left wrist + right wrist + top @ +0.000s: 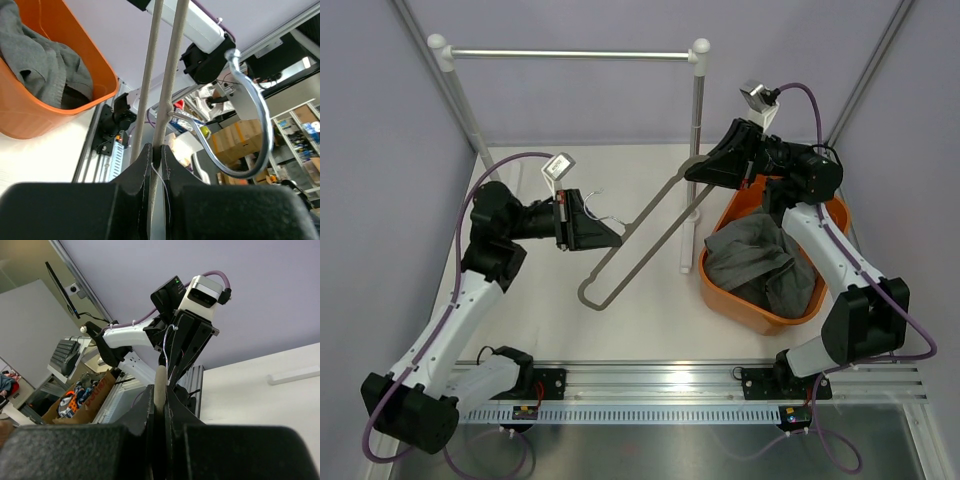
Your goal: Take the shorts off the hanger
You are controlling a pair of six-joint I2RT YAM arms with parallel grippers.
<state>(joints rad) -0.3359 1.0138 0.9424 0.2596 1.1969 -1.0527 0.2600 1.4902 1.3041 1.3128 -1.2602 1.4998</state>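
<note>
Gripping the hanger (171, 75) from both ends, the left gripper (160, 155) and the right gripper (161, 395) have their jaws closed on its grey body, above the table (550, 320). The shorts (760, 265) lie off it, in the orange basket (728, 300) at right. If one arm pulls alone, the hanger may bend or slip out.

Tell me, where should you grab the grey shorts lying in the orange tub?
Grab the raised, crumpled fold in the middle of the grey fabric shorts, coming straight down from above. The orange plastic tub walls them in on every side, and the bunched-up cloth gives the jaws a ridge to pinch.
</note>
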